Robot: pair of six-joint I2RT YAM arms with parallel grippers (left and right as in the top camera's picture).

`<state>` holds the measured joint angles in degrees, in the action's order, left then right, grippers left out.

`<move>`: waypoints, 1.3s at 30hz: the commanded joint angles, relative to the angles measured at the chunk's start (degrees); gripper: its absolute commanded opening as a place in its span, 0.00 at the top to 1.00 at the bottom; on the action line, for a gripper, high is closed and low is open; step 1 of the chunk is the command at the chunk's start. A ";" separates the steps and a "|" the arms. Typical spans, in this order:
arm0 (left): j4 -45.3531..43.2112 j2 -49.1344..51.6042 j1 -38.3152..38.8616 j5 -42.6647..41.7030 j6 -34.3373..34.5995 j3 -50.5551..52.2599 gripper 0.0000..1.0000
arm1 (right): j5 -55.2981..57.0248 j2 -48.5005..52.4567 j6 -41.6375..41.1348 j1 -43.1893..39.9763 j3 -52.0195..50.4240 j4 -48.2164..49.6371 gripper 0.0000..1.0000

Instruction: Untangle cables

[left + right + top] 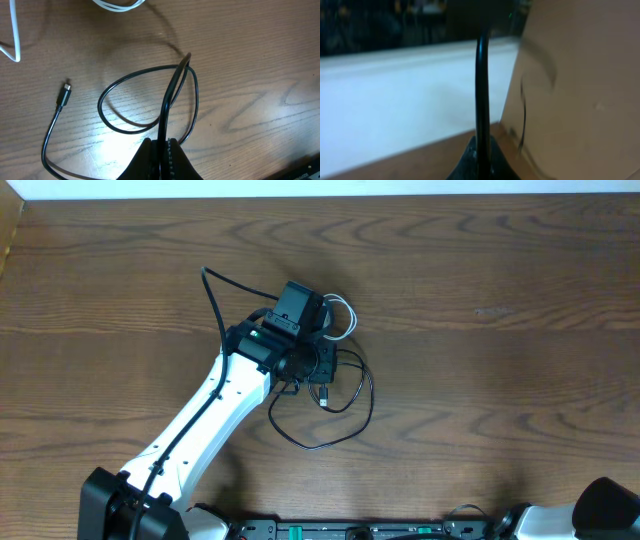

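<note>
The black cable [368,395] lies in loose loops at the table's middle, its plug end [63,95] free on the wood. In the left wrist view its loop [107,90] lies on the table and a doubled strand rises into my left gripper [162,147], which is shut on it. In the overhead view the left gripper [318,365] sits over the tangle. The white cable [347,315] curls just beyond it and shows at the top of the left wrist view [117,5]. My right gripper [482,150] looks shut on a black cable, moving high above the table.
A thick black cable held in my right gripper runs up in front of the right wrist camera. An arm wire [212,290] arcs off the left arm. A white wall and a brown board fill the right wrist view. The wooden table [500,310] stretches right.
</note>
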<state>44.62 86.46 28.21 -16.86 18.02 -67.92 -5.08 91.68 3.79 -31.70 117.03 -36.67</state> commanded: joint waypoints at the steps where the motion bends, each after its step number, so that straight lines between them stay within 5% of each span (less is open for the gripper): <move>1: 0.37 0.02 -0.09 -0.72 0.07 0.11 0.93 | 1.29 5.77 4.15 2.71 -3.50 -6.03 0.99; 12: 2.05 0.04 -0.09 -0.74 0.09 0.11 0.92 | 2.21 16.76 3.50 5.14 -17.11 -13.94 0.99; 24: 2.05 0.02 -0.09 -0.72 0.07 0.11 0.93 | 5.75 15.32 3.26 5.14 -20.13 -13.51 0.99; 35: 2.03 0.04 -0.09 -0.72 0.07 0.11 0.93 | 42.86 6.12 -11.63 5.14 -20.02 -10.36 0.99; 39: 2.03 0.02 -0.09 -0.72 0.07 0.11 0.93 | 46.12 1.05 -10.60 5.14 -20.02 -3.69 0.99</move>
<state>46.46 86.46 28.21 -16.86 18.04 -67.92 31.83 97.62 -4.40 -26.76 96.66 -42.87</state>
